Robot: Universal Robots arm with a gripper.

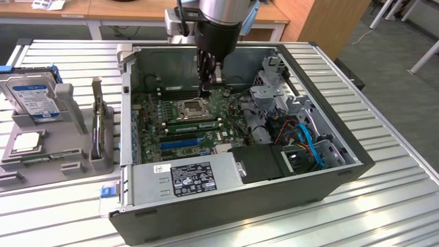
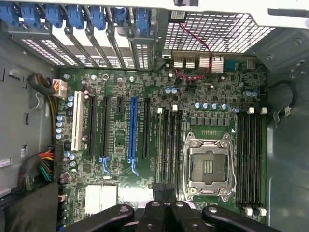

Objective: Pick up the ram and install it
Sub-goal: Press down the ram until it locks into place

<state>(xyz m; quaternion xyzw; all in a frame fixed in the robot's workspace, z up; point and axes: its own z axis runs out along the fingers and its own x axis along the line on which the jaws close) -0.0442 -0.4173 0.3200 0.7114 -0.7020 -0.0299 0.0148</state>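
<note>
— Slatted metal bench (image 1: pixel 391 200), open PC case (image 1: pixel 226 218). Ram (image 1: pixel 194 124)?
— Apparently seated beside CPU socket (image 1: pixel 192 107), near side. Gripper (image 1: pixel 209 88) above, fingers shut, empty.
— Handling?
— Probably light, stiff, fragile; gripped by long edges.

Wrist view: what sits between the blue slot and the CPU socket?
In the wrist view, next to the blue slot comes one black expansion slot, then a bank of black memory slots running alongside the CPU socket.

case walls (image 1: pixel 130 72), drive cage (image 1: pixel 274 87) hemming motherboard (image 2: pixel 120 145)
</note>
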